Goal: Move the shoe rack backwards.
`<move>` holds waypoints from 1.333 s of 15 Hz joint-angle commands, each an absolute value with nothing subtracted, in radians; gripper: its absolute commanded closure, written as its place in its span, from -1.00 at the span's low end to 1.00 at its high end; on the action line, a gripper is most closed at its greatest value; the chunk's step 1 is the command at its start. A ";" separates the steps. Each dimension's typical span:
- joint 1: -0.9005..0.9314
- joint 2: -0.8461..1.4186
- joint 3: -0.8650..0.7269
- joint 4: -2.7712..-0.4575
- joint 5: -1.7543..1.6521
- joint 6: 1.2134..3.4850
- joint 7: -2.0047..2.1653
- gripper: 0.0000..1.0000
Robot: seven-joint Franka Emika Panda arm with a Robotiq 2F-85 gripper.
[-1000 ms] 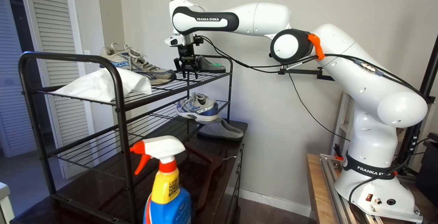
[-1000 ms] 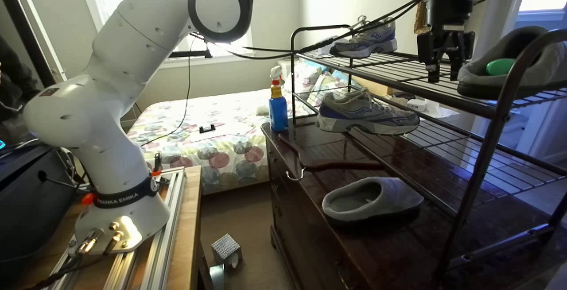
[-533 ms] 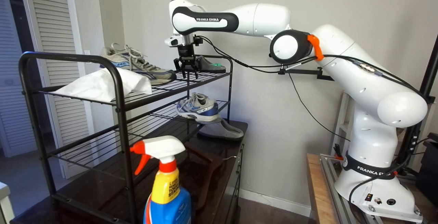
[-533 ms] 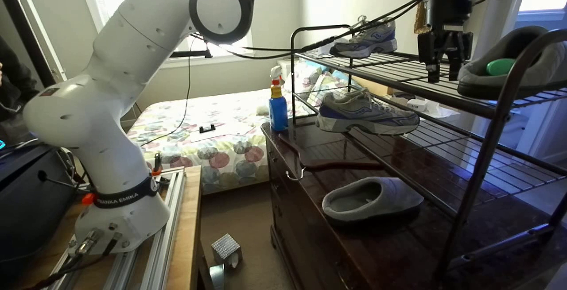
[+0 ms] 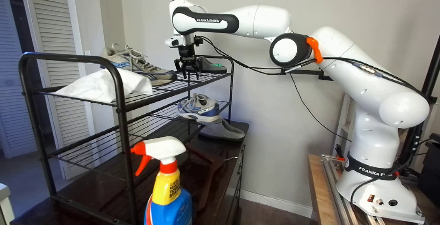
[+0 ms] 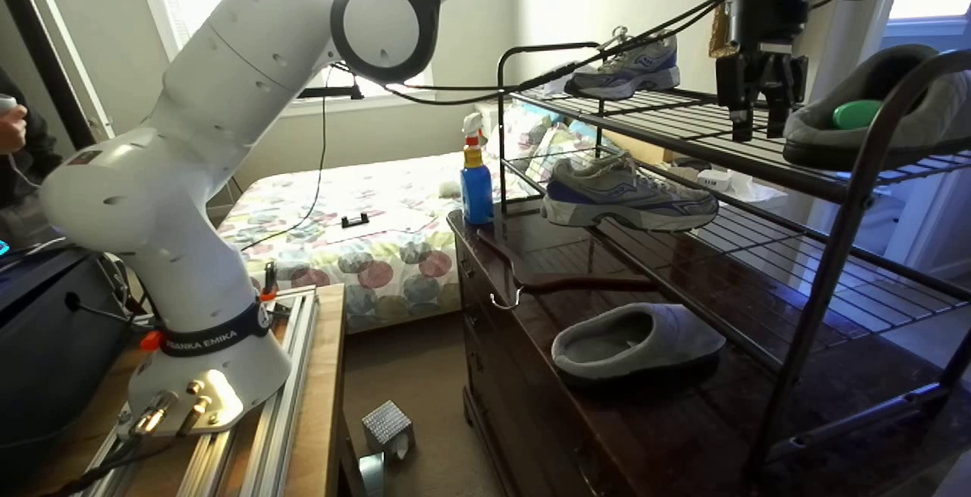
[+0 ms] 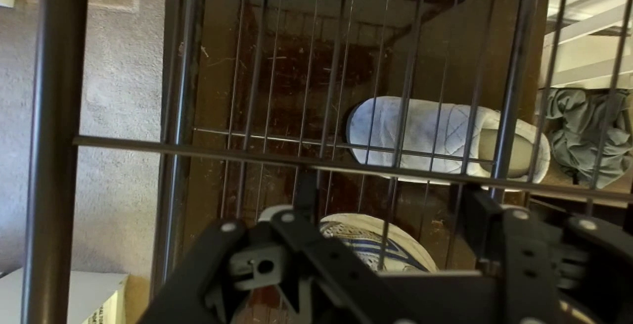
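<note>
We are judging the step in hand to be getting a hold on the shoe rack point(image 5: 158, 97), which is filling the left of the frame in an exterior view, and we are taking "backwards" as away from the robot base point(image 5: 378, 190), toward that edge. We are favouring a stout bar over the thin wires of the top shelf point(image 6: 683, 143), which are likely flexing before the rack is shifting. We are wanting the fingers point(image 7: 477, 208) straddling that bar squarely before closing, then driving level and slowly, since the tall rack is probably tending to tip when pushed high. We are also minding the loose load: a sneaker point(image 5: 141, 67), a crumpled white sheet point(image 5: 99, 86) and a slipper point(image 5: 209, 66) are sitting on the top shelf, and a jerk could be shaking them off.

The rack is standing on the dark worktop point(image 6: 683, 421). In an exterior view the hand point(image 6: 758, 134) is hanging at the upper right of the frame, pointing down over the top shelf between the sneaker and the slipper, nearer the slipper. In the wrist view the fingers are standing apart, gripping nothing, and a crossbar point(image 7: 385, 171) of the rack is running near the tips; we are unable to tell whether they are touching it.
</note>
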State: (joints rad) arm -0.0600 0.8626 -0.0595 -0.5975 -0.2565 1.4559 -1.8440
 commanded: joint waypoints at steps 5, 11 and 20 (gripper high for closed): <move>-0.040 0.891 -0.059 -0.504 -0.286 1.381 -2.001 0.13; -0.059 0.871 -0.040 -0.524 -0.244 1.374 -1.960 -0.84; -0.197 0.817 0.004 -0.594 -0.035 1.285 -1.721 -1.00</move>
State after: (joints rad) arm -0.1392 0.8538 -0.0136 -0.5555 -0.1035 1.3442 -1.7943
